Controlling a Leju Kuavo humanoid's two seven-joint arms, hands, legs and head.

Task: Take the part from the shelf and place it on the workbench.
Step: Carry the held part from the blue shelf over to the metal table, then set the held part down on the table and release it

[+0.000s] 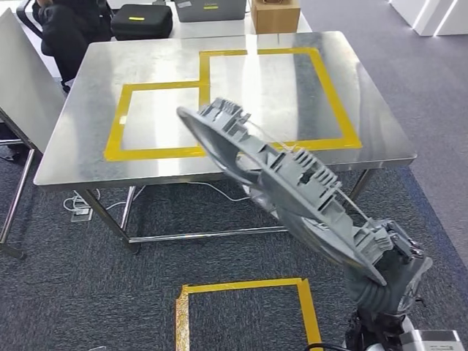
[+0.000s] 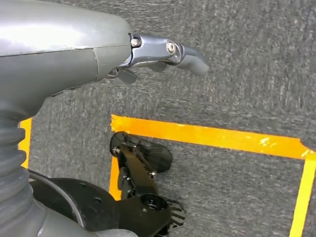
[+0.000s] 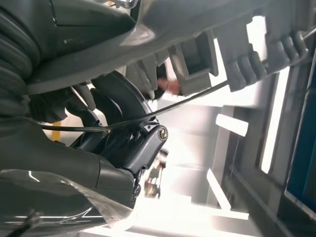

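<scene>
my right hand (image 1: 398, 257) grips the part (image 1: 276, 183), a long grey plastic moulding with ribs, clips and a thin dark wire along it. the fingers are closed around its near end, low at my right side. from there the part slants up and away to my left, its far rounded end hanging in the air over the near edge of the workbench (image 1: 165, 164), not touching it. the workbench is a bare steel table marked with yellow tape rectangles (image 1: 160, 117). a second yellow tape outline (image 1: 248, 289) lies on the grey carpet (image 1: 82, 285) just in front of me.

my right wrist view brings what the head view cannot: my dark fingers (image 3: 123, 143) wrapped close on the part's underside (image 3: 193, 59), with the wire running across them, against bright ceiling lights. how the thumb lies there i cannot tell.

my left hand (image 2: 149, 54) hangs low over the carpet, holding nothing, with one finger (image 2: 186, 57) stretched out straight and apart from the rest. below it the orange-yellow floor tape (image 2: 209, 136) runs across the carpet.

beyond the workbench, the head view shows a person in dark clothes (image 1: 69, 33) seated at the far left, a black case (image 1: 140, 20) and a cardboard box (image 1: 275, 14).
</scene>
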